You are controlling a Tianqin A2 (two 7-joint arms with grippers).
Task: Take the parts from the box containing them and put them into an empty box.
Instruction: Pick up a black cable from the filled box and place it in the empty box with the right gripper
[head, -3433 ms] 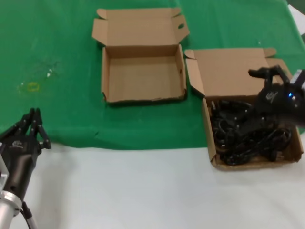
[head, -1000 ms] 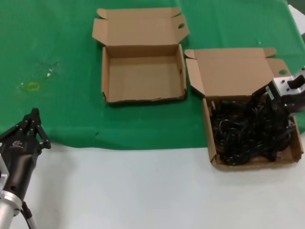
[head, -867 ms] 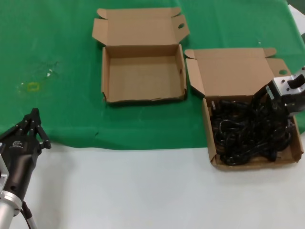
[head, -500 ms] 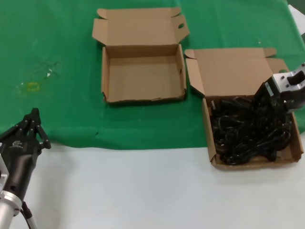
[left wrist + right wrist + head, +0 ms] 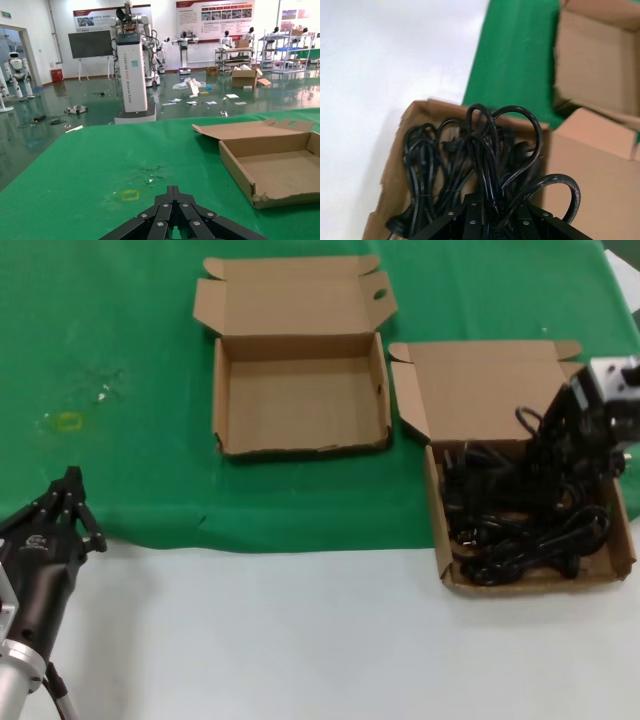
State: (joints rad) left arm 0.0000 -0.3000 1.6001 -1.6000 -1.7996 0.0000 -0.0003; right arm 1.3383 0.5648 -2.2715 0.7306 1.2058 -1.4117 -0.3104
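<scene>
Your right claw (image 5: 560, 440) is pinching a bunch of cords (image 5: 492, 165) above the full box (image 5: 448, 540); next carry them to the empty box (image 5: 300, 445). Left claw (image 5: 68, 502), pressed together, waits.

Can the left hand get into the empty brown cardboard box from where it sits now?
Probably yes. The left hand sits low at the green cloth's near edge, apart from the empty brown cardboard box, whose tray lies open with nothing between them.
</scene>
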